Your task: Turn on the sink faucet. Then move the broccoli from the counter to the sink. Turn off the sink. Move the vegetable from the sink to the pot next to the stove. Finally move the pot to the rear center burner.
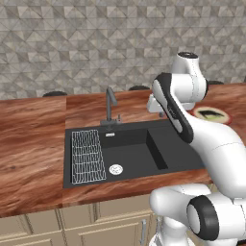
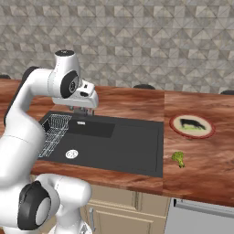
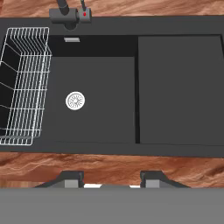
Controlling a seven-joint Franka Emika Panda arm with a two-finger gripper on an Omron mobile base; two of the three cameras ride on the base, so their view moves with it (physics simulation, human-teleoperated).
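- A reddish-brown wooden surface runs the width of a simulated kitchen, backed by a wall of grey, triangle-patterned tiles.
- A black sink is set into the surface, with a deep basin on one side and a flat drainboard on the other.
- A white wire rack stands in the basin's left end, and a round white drain lies just beside it on the basin floor.
- The dark faucet rises from the back rim of the sink, its red-dotted handle base visible in the hand view.
- The white arm reaches over the sink, and its hand hangs above the near rim, the two dark fingertips apart and holding nothing.
- The broccoli lies on the surface to the right of the sink, well apart from the hand.
- A red-rimmed plate printed with a dark cow sits behind the broccoli.
- Pale cabinet doors line the front below the surface.
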